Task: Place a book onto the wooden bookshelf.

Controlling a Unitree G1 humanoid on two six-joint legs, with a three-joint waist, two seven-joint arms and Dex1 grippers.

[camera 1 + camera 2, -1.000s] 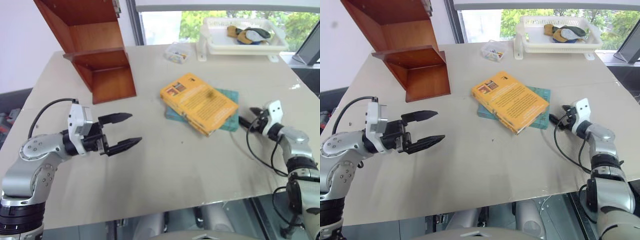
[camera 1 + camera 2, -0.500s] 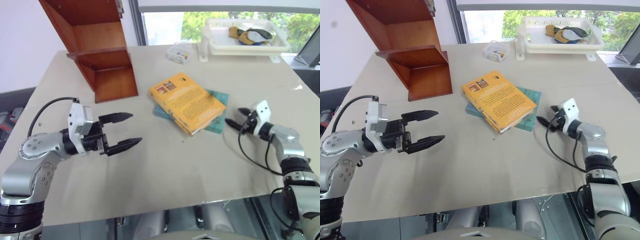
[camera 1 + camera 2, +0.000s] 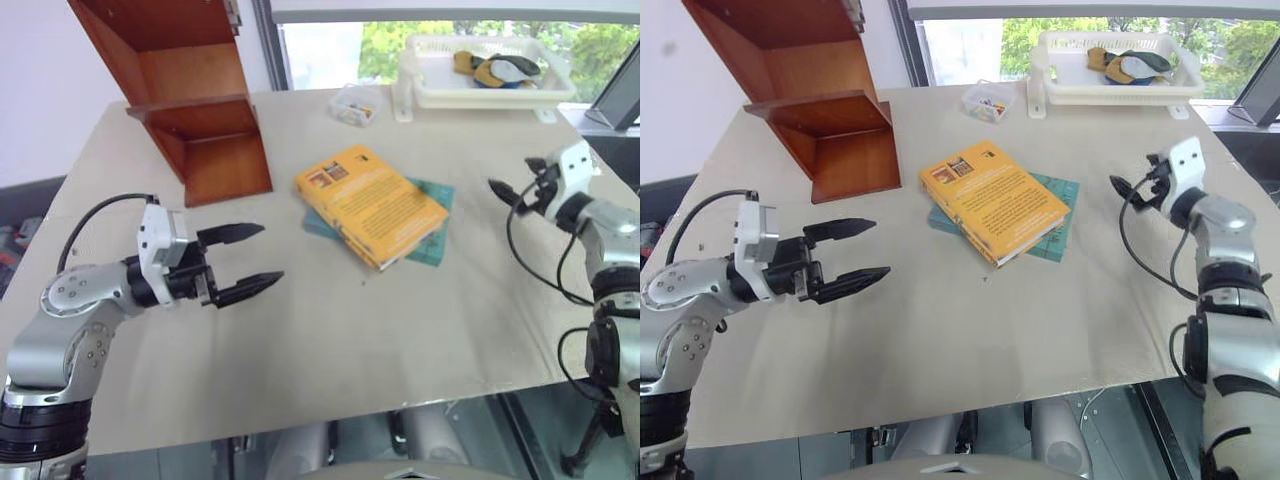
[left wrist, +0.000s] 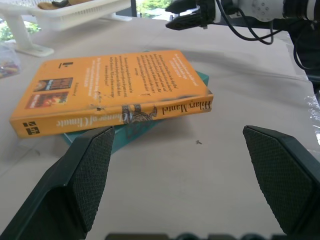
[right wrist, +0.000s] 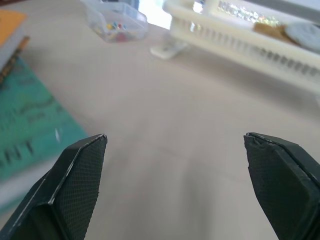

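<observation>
The yellow-orange book (image 3: pixel 370 205) lies flat on a thinner teal book (image 3: pixel 428 250) in the middle of the table. The wooden bookshelf (image 3: pixel 195 110) stands at the far left, its open shelves facing the books. My left gripper (image 3: pixel 270 255) hovers open left of the books, pointing at the book's spine (image 4: pixel 115 112), with nothing between its fingers. My right gripper (image 3: pixel 498 188) is raised to the right of the books, apart from them, open and empty (image 5: pixel 175 136). It also appears in the left wrist view (image 4: pixel 170 15), beyond the book.
A white plastic tray (image 3: pixel 480 95) holding a few items stands at the far right by the window. A small clear box (image 3: pixel 355 105) sits left of the tray. The beige table (image 3: pixel 330 330) ends close in front and at the right.
The two stacked books slid a little to the left while the right gripper was at their right edge. The right gripper then rose and drew away from them. The left gripper stayed still.
</observation>
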